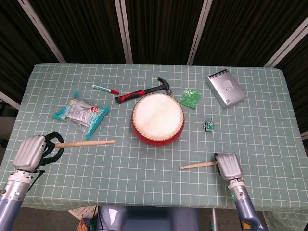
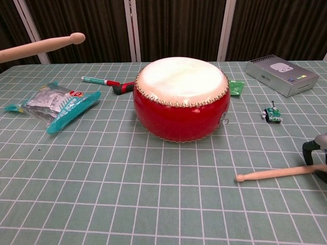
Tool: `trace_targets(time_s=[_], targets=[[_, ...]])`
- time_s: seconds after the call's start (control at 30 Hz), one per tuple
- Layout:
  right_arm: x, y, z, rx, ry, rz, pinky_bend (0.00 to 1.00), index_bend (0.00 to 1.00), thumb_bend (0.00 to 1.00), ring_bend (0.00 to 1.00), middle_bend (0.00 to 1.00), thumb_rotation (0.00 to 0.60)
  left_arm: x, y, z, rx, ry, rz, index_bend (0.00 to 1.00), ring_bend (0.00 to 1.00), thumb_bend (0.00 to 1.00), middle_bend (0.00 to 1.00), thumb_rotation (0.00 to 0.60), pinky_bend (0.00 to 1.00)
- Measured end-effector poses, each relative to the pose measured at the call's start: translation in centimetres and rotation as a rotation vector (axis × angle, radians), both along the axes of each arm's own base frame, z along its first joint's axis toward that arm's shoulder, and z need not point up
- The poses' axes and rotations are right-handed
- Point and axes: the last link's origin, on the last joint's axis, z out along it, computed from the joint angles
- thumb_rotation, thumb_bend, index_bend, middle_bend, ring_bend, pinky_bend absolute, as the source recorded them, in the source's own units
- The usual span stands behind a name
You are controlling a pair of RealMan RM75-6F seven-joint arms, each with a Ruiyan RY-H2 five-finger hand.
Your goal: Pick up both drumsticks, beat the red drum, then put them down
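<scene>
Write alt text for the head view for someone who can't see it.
From above, a red drum sits mid-table on a green checked cloth, with each robot hand, left and right, holding a drumstick near the front edge. Behind lie a hammer, marker and snack packet.

- Left hand (image 1: 31,152) — boxy silver-grey back, black fingers.
- Right hand (image 1: 228,166) — same silver shell; a small green light glows on its grey-blue forearm.

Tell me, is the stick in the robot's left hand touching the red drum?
Apart. The head view shows the left drumstick tip stopping short of the red drum, with bare tablecloth between them.
</scene>
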Motion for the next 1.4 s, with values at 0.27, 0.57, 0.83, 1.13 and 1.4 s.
trace_targets(time_s=[0.27, 0.57, 0.83, 1.13, 1.4], targets=[[0.6, 0.0, 0.8, -0.013, -0.052, -0.012, 0.99, 0.84, 0.60, 1.00, 1.00, 0.600, -0.1, 0.0, 0.0, -0.002, 0.001, 0.004, 0.75, 1.00, 0.51, 1.00, 0.600, 1.00], [2.8, -0.6, 4.2, -0.071, -0.130, 0.027, 0.99, 0.90, 0.60, 1.00, 1.00, 0.600, 0.0, 0.1, 0.0, 0.002, 0.004, 0.005, 0.75, 1.00, 0.51, 1.00, 0.600, 1.00], [4.2, -1.3, 8.4, -0.150, -0.246, -0.052, 0.99, 0.93, 0.60, 1.00, 1.00, 0.600, 0.1, 0.4, 0.8, 0.031, -0.011, 0.011, 0.75, 1.00, 0.51, 1.00, 0.600, 1.00], [6.0, -3.7, 13.3, -0.297, -0.417, -0.202, 1.00, 0.93, 0.61, 1.00, 1.00, 0.600, 0.2, 1.9, 1.7, 0.070, -0.020, 0.014, 0.76, 1.00, 0.51, 1.00, 0.600, 1.00], [8.7, -6.9, 15.0, -0.359, -0.462, -0.242, 0.99, 0.93, 0.61, 1.00, 1.00, 0.600, 0.0, 4.9, 2.3, 0.106, -0.044, 0.052, 0.76, 1.00, 0.51, 1.00, 0.600, 1.00]])
